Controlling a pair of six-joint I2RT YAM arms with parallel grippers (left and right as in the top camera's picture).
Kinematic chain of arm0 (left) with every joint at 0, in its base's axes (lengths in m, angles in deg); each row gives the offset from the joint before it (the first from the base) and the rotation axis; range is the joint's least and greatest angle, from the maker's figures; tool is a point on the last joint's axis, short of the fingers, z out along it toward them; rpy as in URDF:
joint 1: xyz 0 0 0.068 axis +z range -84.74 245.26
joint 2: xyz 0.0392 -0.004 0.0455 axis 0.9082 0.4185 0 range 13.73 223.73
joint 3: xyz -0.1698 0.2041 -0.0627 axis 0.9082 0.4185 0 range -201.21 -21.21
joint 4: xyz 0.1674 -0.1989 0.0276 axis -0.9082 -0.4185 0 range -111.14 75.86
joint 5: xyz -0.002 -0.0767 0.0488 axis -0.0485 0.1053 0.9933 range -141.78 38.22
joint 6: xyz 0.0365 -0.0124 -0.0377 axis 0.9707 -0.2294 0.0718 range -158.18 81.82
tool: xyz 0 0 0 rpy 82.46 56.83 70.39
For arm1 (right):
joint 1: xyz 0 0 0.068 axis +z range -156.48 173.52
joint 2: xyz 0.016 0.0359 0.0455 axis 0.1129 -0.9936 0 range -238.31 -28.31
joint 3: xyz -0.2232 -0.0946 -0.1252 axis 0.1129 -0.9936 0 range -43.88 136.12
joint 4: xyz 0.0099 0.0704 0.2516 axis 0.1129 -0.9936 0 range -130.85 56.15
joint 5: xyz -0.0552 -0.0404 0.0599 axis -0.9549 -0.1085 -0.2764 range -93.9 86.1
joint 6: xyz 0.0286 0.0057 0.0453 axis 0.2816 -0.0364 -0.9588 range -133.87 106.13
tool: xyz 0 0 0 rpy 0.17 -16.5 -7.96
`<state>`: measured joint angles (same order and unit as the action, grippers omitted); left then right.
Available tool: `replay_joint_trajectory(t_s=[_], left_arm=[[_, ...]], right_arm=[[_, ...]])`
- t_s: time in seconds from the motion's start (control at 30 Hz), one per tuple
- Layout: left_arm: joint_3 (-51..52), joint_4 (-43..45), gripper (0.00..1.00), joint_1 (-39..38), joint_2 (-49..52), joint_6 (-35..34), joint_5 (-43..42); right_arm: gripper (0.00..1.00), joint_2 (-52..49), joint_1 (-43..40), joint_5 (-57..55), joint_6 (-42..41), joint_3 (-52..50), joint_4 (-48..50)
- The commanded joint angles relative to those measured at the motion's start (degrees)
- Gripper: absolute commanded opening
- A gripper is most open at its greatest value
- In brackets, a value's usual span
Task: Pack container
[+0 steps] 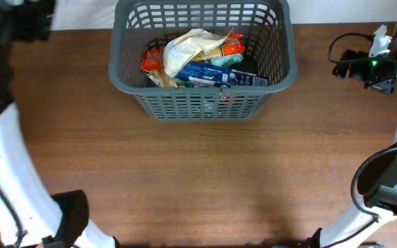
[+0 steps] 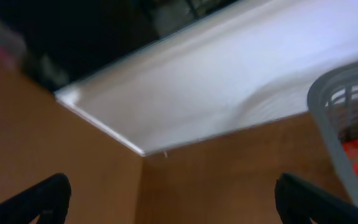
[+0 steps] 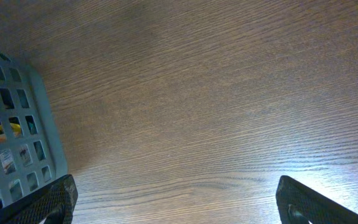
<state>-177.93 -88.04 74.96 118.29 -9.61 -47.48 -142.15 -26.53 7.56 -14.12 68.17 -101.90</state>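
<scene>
The dark grey lattice container [image 1: 126, 76] stands at the back middle of the wooden table. It holds several food packets: a blue one [image 1: 219, 74], orange ones and a pale bag [image 1: 191, 48]. Its rim shows at the right of the left wrist view [image 2: 328, 118], and its slotted wall at the left of the right wrist view [image 3: 39, 124]. My left gripper [image 2: 173, 205] is open and empty over bare wood near the table's back left corner. My right gripper [image 3: 179, 202] is open and empty above bare wood to the right of the container. Only the right gripper's fingers show in the overhead view.
A white surface [image 2: 229, 81] borders the table's back edge. The right arm's wrist with cables [image 1: 374, 65] hangs at the far right. The left arm's white link [image 1: 5, 172] crosses the left side. Bare table [image 1: 205, 179] lies in front of the container.
</scene>
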Motion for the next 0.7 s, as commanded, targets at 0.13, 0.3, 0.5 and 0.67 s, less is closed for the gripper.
replay_joint_trajectory(t_s=[0.13, 0.3, 0.5, 0.67], left_arm=[[11.7, -7.2, 0.99, 8.7, 1.4, -10.4, -12.0], [19.5, -6.2, 0.99, 9.6, 1.4, -10.4, -12.0], [24.6, -6.1, 0.99, 9.6, 1.4, -10.4, -12.0], [25.5, -6.3, 0.99, 9.6, 1.4, -10.4, -12.0]], right_arm=[[0.99, 0.9, 0.1, 0.3, -0.5, -0.1, 0.1], [0.99, 0.9, 0.2, 0.3, -0.5, -0.1, 0.1], [0.99, 4.3, 2.6, 0.3, -0.5, -0.5, 0.2], [0.99, 13.6, 7.7, 0.3, -0.5, -6.2, 0.5]])
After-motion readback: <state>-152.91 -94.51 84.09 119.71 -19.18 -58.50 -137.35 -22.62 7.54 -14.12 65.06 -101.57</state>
